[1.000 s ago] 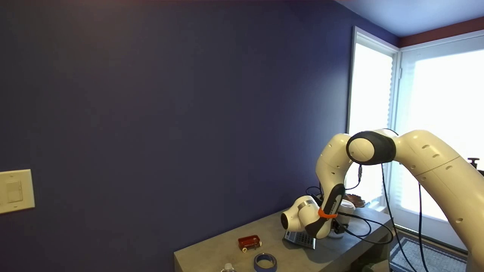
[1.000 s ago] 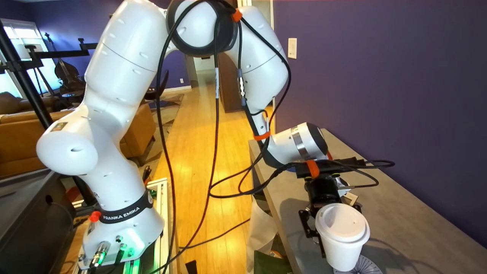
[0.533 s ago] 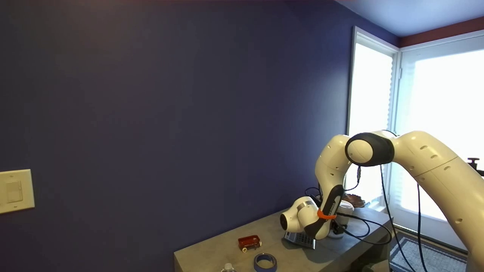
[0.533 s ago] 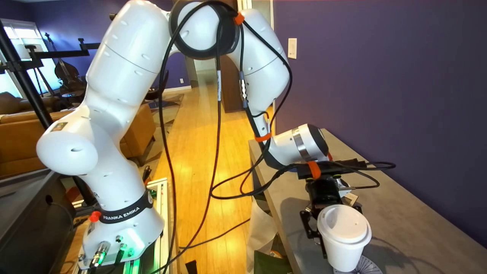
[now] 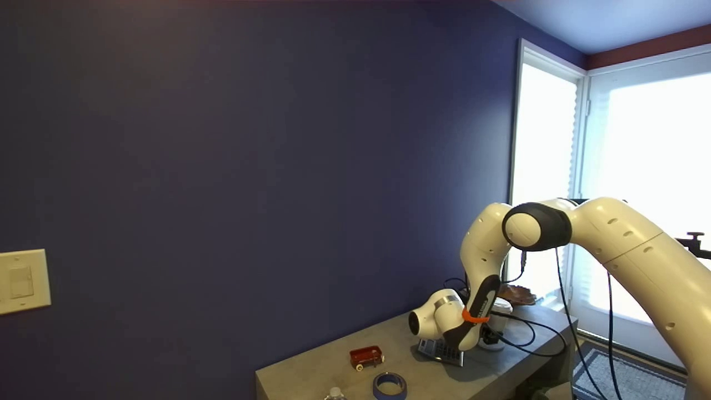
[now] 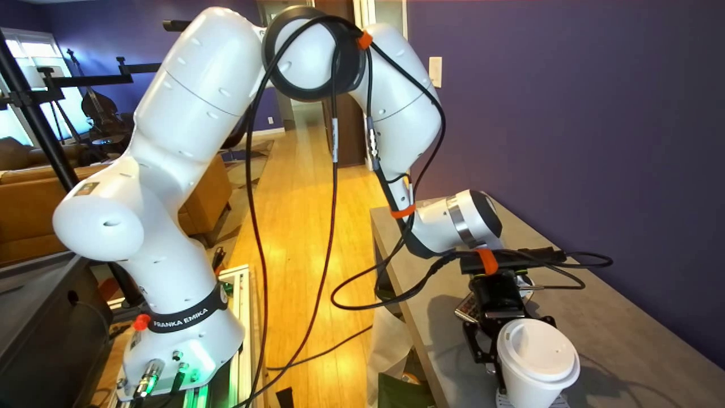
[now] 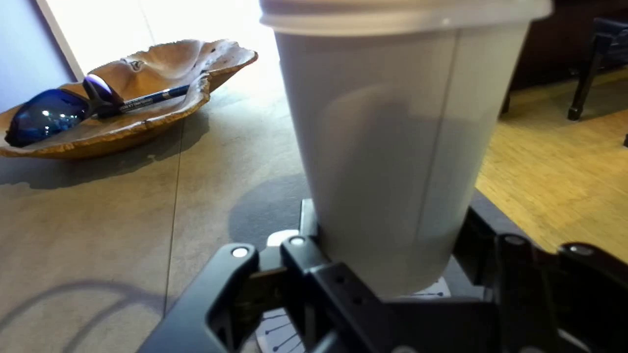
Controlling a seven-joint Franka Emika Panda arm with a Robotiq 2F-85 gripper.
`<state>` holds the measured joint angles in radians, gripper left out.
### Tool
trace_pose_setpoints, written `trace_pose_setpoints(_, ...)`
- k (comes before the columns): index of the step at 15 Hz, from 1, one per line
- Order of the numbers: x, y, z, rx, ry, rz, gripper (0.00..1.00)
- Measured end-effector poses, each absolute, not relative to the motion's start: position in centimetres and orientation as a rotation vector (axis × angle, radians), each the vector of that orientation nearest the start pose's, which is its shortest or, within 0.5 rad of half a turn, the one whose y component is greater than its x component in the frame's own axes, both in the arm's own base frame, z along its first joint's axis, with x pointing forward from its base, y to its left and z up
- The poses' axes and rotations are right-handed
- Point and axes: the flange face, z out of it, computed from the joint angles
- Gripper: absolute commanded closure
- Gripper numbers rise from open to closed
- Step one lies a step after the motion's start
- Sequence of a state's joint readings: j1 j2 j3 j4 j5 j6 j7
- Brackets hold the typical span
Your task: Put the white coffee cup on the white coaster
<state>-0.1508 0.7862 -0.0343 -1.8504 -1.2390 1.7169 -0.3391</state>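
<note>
The white coffee cup [image 7: 387,137] is a tall paper cup with a white lid. It stands upright between the fingers of my gripper [image 7: 390,228], which is shut on its lower part. The cup also shows in both exterior views [image 6: 537,362] [image 5: 502,307], partly behind the arm in one. The white coaster [image 7: 282,333] is a flat round white disc with dark radial lines, directly below the cup. Its edge shows beside the cup's base in an exterior view [image 6: 559,402]. Most of it is hidden by cup and gripper. I cannot tell whether the cup's base touches it.
A wooden bowl [image 7: 196,63] with sunglasses [image 7: 51,115] and a pen stands beyond the cup. A calculator [image 5: 440,352], a red toy wagon [image 5: 366,357], a blue tape ring [image 5: 382,390] and a bottle top [image 5: 335,394] are on the table. A wall runs along one side.
The arm has lowered and shifted, carrying the cup right and down in an exterior view. The cup now covers more of the coaster there, and the calculator shows more behind the gripper.
</note>
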Motion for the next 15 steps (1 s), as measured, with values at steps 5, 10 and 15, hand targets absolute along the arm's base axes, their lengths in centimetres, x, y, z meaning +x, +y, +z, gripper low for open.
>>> trace_pose_setpoints(5,54.2,-20.5,9.0,1.78,1.019,-1.249,0.59)
trace_pose_setpoints(10,54.5,-20.8,8.5,1.77,1.055,-1.273,0.59)
trace_pose_setpoints(15,54.7,-20.7,8.5,1.766,1.083,-1.276,0.4)
